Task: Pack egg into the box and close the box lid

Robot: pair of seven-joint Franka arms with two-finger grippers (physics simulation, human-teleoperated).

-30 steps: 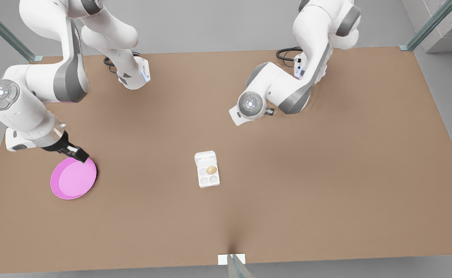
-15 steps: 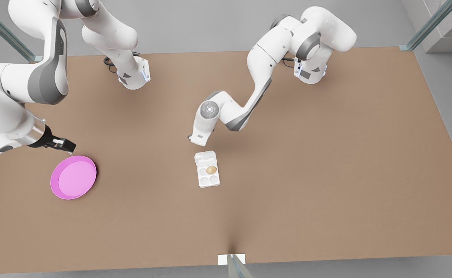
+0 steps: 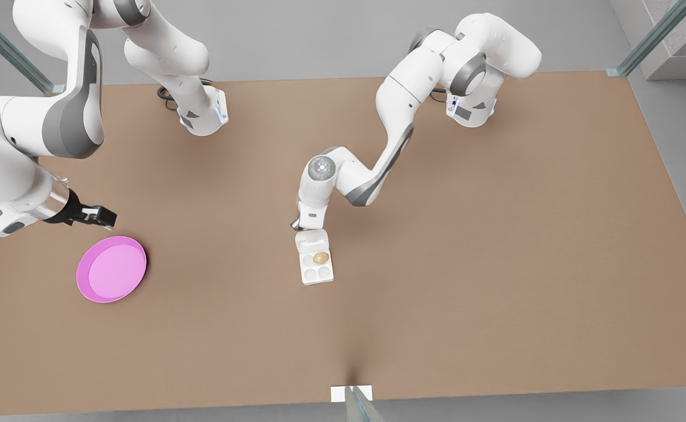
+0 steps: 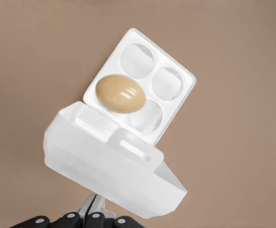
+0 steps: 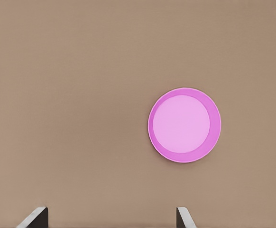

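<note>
The white box (image 3: 317, 275) lies at the table's middle with its box lid (image 3: 311, 239) open at the far end. The tan egg (image 3: 320, 257) sits in one cup next to the lid. In the left wrist view the egg (image 4: 121, 93) rests in the box (image 4: 188, 78), and the lid (image 4: 109, 166) is nearest the camera. My left gripper (image 3: 299, 225) is right at the lid's far edge. Its fingers (image 4: 94, 209) are together behind the lid. My right gripper (image 3: 101, 217) hangs open at the front view's left, holding nothing, with its fingertips (image 5: 184, 216) wide apart.
A round pink plate (image 3: 111, 269) lies on the brown table (image 3: 495, 264) just below the right gripper; the right wrist view shows the plate (image 5: 184, 125) with nothing on it. Both arm bases stand along the far edge.
The left arm has swung out from the back and come down to the lid's far edge. The right gripper has drawn back from the plate's rim toward the front view's left.
</note>
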